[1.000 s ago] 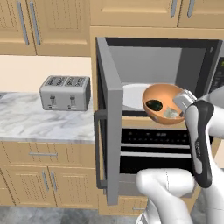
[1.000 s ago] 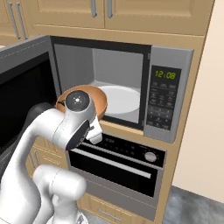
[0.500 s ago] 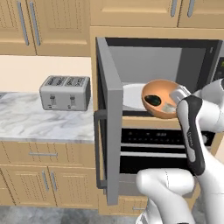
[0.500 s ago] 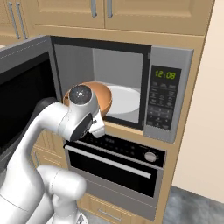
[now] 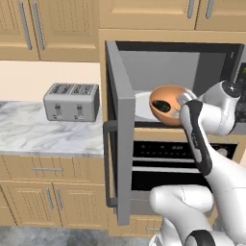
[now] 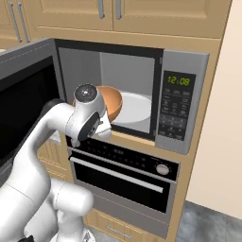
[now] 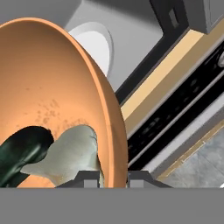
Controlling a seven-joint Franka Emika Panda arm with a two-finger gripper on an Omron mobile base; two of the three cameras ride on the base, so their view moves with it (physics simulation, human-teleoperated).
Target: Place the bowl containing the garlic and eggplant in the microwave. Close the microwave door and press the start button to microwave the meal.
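Hand view looks straight into the bowl (image 7: pixel 52 92), a smooth orange-tan round with deep curved sides and a faint speckle on its inner wall. The tool (image 7: pixel 111 176) is narrowed onto the bowl's rim, one dark fingertip inside the wall and one outside. Just inside the rim, next to the inner fingertip, lies the garlic (image 7: pixel 70 155), a pale whitish-grey lumpy piece, and touching it on the far side from the tool is the eggplant (image 7: pixel 22 155), glossy and near-black. Beyond the bowl, past the tool, the microwave's white round turntable plate (image 7: pixel 94 41) shows against a matte grey cavity wall.

From the left base view the bowl (image 5: pixel 168 103) hangs tilted at the mouth of the microwave (image 5: pixel 192 67), ahead of the tool and over the front of the plate, with the dark eggplant visible in it. The microwave door (image 5: pixel 120 125), a grey-framed panel with a vertical bar handle, stands swung open to the left of the tool. Farther left on the grey-veined marble worktop (image 5: pixel 43 132) sits a brushed-steel four-slot toaster (image 5: pixel 72 101).

In the right base view the microwave's dark keypad strip (image 6: pixel 174 106), to the right of the tool, carries a green display reading 12:08. Below the tool is a black oven (image 6: pixel 125 172) with a long bar handle and a round knob.
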